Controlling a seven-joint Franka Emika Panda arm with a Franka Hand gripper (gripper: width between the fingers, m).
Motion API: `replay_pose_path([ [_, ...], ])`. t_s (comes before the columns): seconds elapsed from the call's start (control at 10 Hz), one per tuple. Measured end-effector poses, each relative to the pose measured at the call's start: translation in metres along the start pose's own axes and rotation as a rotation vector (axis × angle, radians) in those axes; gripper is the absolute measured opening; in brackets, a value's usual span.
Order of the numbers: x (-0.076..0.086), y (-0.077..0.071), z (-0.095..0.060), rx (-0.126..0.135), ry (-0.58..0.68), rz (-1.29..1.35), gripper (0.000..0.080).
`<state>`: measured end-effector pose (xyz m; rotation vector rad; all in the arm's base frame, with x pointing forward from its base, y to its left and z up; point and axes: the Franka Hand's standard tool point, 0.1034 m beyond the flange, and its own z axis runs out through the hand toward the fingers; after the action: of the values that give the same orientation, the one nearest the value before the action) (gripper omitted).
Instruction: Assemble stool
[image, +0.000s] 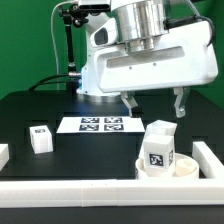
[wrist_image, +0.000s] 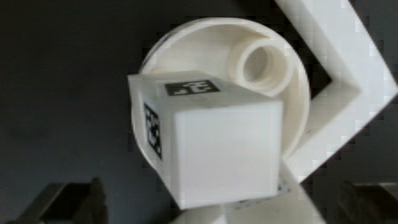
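The round white seat (image: 186, 166) lies in the corner of the white rail at the exterior view's right. A white leg block (image: 158, 146) with a tag stands on it, tilted. My gripper (image: 155, 110) hangs just above them, open and empty, its two fingers (image: 131, 104) spread wide. In the wrist view the leg (wrist_image: 205, 140) lies over the seat (wrist_image: 231, 45), which shows a round socket hole. The dark fingertips (wrist_image: 80, 200) stand either side of the leg, apart from it. A second leg (image: 40, 138) stands at the exterior view's left.
The marker board (image: 100, 124) lies flat in the middle of the black table. The white rail (image: 70, 190) edges the table's front and right side (wrist_image: 338, 90). Another white part (image: 3, 154) shows at the far left edge. The arm's base stands behind.
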<state>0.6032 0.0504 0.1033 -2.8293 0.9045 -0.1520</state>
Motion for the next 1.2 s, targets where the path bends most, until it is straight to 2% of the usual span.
replay_pose_path([
  [0.1, -0.0016, -0.0022, -0.0003, -0.014, 0.004, -0.137, 0.0649],
  [0.3, 0.0001, -0.0015, -0.0014, -0.014, 0.003, -0.389, 0.0649],
  [0.7, 0.0022, 0.0014, -0.0015, -0.026, 0.004, -0.602, 0.0649],
  [1.2, 0.0, 0.0057, 0.0049, -0.103, -0.015, -1.132, 0.0649],
])
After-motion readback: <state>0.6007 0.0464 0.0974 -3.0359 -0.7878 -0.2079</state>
